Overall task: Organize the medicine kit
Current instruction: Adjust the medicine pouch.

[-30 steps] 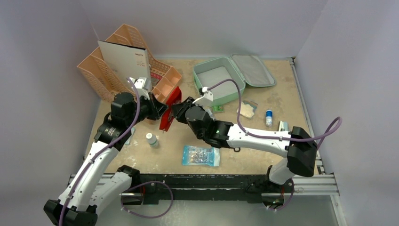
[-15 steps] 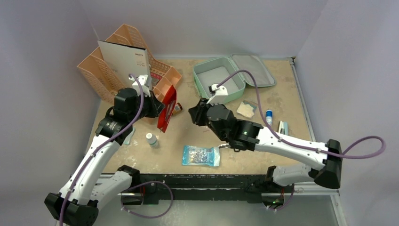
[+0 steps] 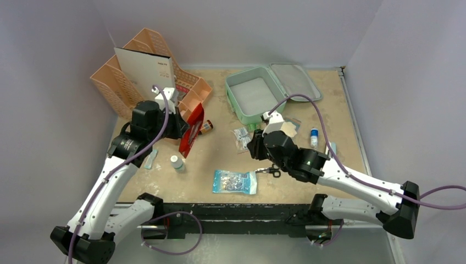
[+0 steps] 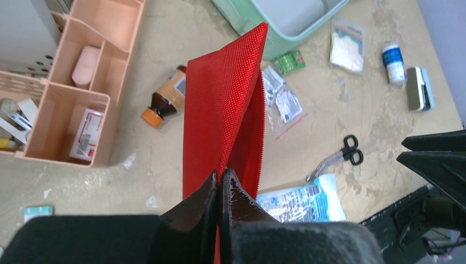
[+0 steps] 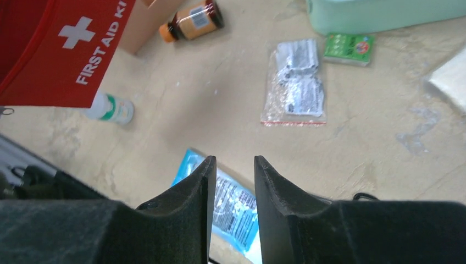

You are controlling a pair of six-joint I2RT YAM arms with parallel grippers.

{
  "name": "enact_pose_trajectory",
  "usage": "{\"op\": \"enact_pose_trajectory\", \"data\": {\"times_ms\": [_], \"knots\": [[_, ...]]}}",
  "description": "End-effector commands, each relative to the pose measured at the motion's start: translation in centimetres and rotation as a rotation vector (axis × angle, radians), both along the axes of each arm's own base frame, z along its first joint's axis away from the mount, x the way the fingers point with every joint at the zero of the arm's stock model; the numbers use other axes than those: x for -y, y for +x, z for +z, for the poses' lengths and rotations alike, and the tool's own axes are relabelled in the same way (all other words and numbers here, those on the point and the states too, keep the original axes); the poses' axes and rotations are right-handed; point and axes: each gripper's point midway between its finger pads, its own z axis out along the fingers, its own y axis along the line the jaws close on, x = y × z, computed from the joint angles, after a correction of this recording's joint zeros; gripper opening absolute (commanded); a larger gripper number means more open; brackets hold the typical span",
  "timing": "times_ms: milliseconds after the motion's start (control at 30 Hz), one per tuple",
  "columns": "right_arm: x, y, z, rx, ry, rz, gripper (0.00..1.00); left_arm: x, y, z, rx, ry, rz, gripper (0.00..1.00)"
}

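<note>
The white-shelled left arm (image 3: 107,184) and right arm (image 3: 354,179) have black joints, matte black fingers (image 5: 184,212) and looping purple cables (image 3: 294,95)

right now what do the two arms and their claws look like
The left arm and right arm match: white shells, black joints, a purple cable looping along each. The left claw and right claw each have two black, tapered fingers.

Robot lab test cell. Plain lavender partition walls (image 3: 247,27) at 9, 12 and 3 o'clock boxing in a scuffed beige tabletop (image 3: 220,154); black metal mounting rail (image 3: 242,212) along 6 o'clock edge.
</note>
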Motion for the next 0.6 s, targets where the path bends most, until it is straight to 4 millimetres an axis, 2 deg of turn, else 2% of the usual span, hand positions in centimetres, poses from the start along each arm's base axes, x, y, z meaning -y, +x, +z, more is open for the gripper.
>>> {"op": "enact_pose_trajectory", "data": {"times_ms": [0,133,267,400,467,567], "knots": [[-1.0,-2.2,-0.3,-0.035,0.034,0.142,0.37,0.4,-1.7,-0.2,-0.055,0.008,-0.068,0.0],[-1.7,-3.1,-0.6,-0.042,0.07,0.204,0.41,-0.4,-2.1,-1.3,-0.073,-0.004,-0.003,0.0],[-2.6,-3.2,-0.3,-0.039,0.114,0.222,0.41,-0.3,-1.6,-1.1,-0.09,-0.048,0.048,0.0],[-4.0,-2.9,1.2,-0.006,0.179,0.251,0.43,2.4,-1.3,0.7,-0.051,-0.143,-0.071,0.0],[-4.7,-2.9,2.8,0.055,0.189,0.307,0.46,4.2,-1.5,1.7,-0.011,-0.176,-0.201,0.0],[-4.6,-3.2,5.0,0.141,0.132,0.392,0.49,6.8,-3.0,2.3,-0.014,-0.208,-0.429,0.0]]}}
